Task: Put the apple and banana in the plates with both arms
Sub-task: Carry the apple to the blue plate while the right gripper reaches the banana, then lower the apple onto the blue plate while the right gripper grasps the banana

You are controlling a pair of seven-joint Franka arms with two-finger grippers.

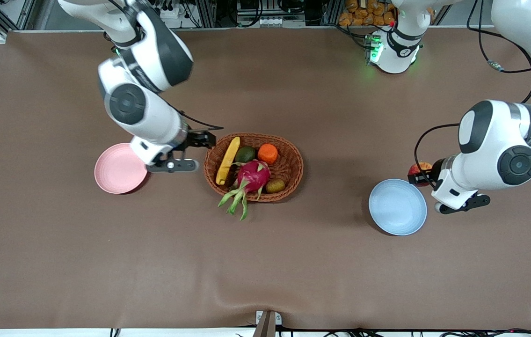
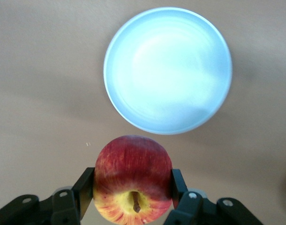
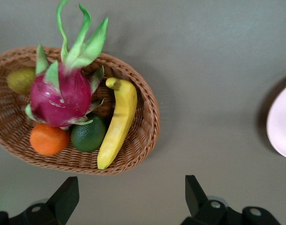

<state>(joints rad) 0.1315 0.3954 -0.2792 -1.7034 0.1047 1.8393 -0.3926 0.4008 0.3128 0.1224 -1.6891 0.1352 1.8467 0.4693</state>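
Left wrist view shows my left hand [image 2: 132, 194] clenched on the apple [image 2: 132, 178], fingers [image 2: 84, 190] pressing both sides, stem end toward the camera, fruit up off the surface [image 2: 35, 93]. The light blue plate [image 2: 167, 69] lies just past the apple and is bare, so the apple is lifted but not yet placed. Front view agrees: my left hand [image 1: 416, 177] hangs beside the blue plate's rim toward the left arm's end of the surface, not quite over the dish itself, apple [image 1: 420, 168] partly hidden by the wrist. My right hand [image 1: 201, 139] is released, jaws wide with nothing between them, and hovers over the surface between the pink plate [image 1: 118, 175] and the woven basket [image 1: 293, 164]. The banana [image 1: 227, 160] lies in the basket along the rim nearest that hand, beside a green fruit [image 1: 245, 154], an orange [image 1: 267, 153], a dragon fruit [image 1: 251, 177] and a small brownish fruit [image 1: 275, 186]. Pink plate is bare too. My read: neither fruit is delivered; apple half is about mid-way, needing a short carry over the blue plate and a release; banana half is not yet begun, needing grasp, lift, carry, drop.
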